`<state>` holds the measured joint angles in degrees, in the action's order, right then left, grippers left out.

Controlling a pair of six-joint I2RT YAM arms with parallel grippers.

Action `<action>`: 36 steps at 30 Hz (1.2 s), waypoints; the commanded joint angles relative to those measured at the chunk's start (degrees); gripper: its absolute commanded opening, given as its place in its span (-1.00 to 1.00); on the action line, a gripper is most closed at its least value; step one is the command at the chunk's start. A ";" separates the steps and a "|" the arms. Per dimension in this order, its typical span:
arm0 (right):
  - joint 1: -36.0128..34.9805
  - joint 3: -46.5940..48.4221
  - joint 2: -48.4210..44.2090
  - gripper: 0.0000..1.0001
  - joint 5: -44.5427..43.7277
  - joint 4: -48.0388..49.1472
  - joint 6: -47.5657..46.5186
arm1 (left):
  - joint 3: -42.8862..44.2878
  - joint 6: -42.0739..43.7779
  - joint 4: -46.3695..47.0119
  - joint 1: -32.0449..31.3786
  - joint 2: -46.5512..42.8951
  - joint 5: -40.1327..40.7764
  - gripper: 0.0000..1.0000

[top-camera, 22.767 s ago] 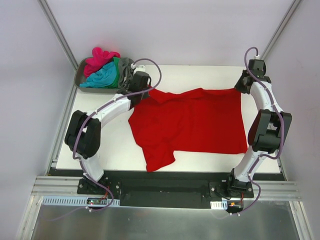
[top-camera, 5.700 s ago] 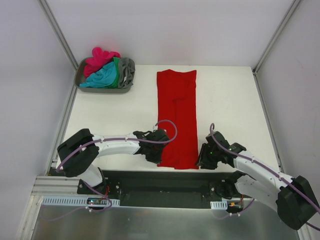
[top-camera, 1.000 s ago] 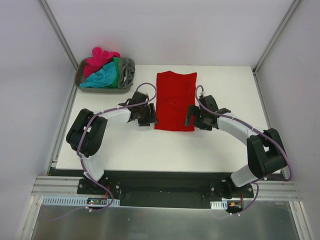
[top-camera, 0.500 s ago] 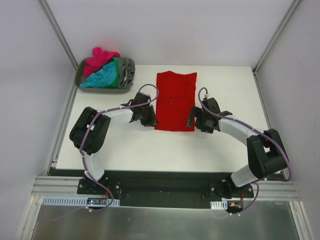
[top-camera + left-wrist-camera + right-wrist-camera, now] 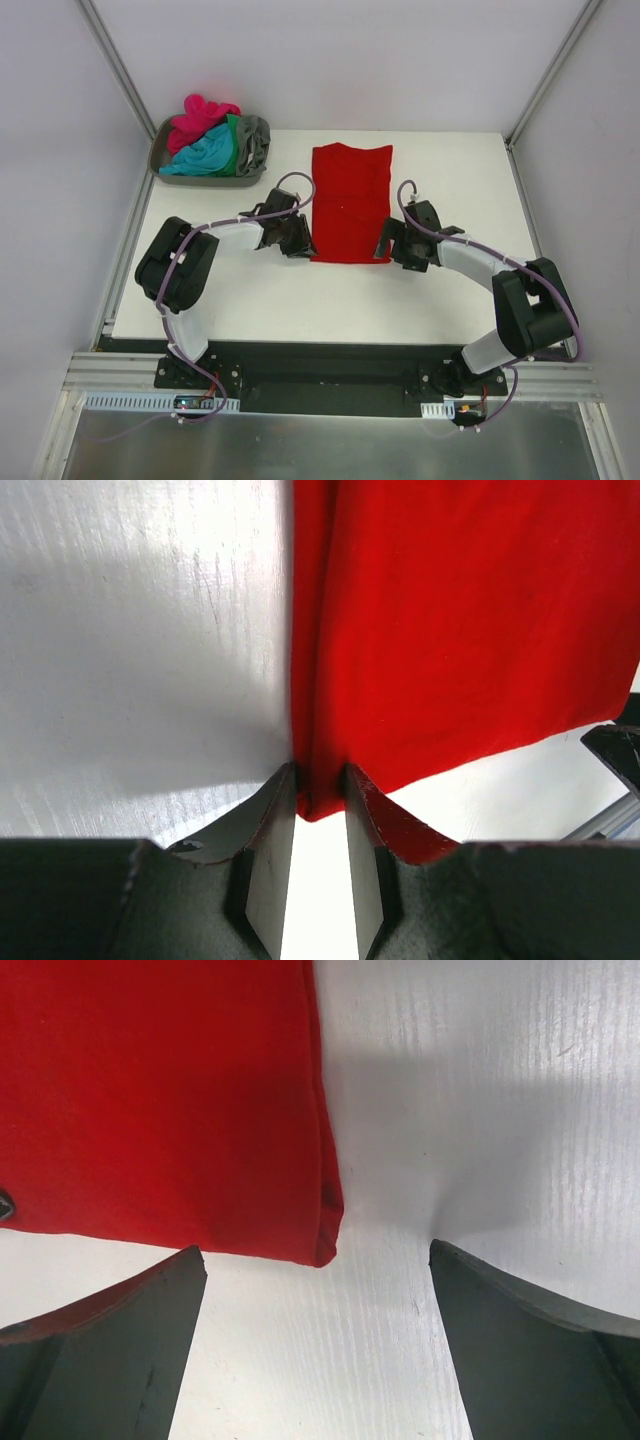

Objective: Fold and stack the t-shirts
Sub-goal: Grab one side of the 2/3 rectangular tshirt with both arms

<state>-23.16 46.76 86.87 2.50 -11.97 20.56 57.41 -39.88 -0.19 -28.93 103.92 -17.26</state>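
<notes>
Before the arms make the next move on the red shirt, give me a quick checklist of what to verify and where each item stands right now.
1. The left gripper holds the red t-shirt by its near-left corner: not ok, fingers around the cloth but not closed on it.
2. The right gripper holds the near-right corner: not ok, jaws wide open, corner loose between them.
3. Shirt lies flat as a neat rectangle: ok.
4. Layers flush at the right corner: not ok, the under layer sticks out past the top one.
5. The tray holding the other t-shirts is clear of both arms: ok.
</notes>
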 commanded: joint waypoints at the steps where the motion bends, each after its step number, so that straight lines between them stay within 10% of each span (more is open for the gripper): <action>1: 0.31 -0.09 -1.53 0.93 1.01 1.68 0.80 | -1.60 0.33 -2.62 -1.04 -0.74 -0.77 -0.49; 7: 0.30 0.17 -0.91 0.94 1.54 1.86 1.24 | -1.07 0.33 -2.63 -1.39 -0.03 -1.56 -1.00; 27: 0.30 -0.80 3.13 0.49 4.18 1.86 4.23 | -3.97 -0.64 -1.84 -1.48 -2.05 1.17 -1.00; 33: 0.22 -0.80 4.18 0.05 2.86 2.04 5.90 | -4.23 -0.73 -1.83 -1.48 -2.14 1.52 -1.00; 36: 0.22 -1.50 4.01 -0.48 3.12 2.12 6.25 | -4.23 -0.64 -1.75 -1.48 -2.14 1.43 -1.00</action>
<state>-23.05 46.04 89.91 6.22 -8.78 25.26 54.78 -40.99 1.19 -29.69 102.83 -17.52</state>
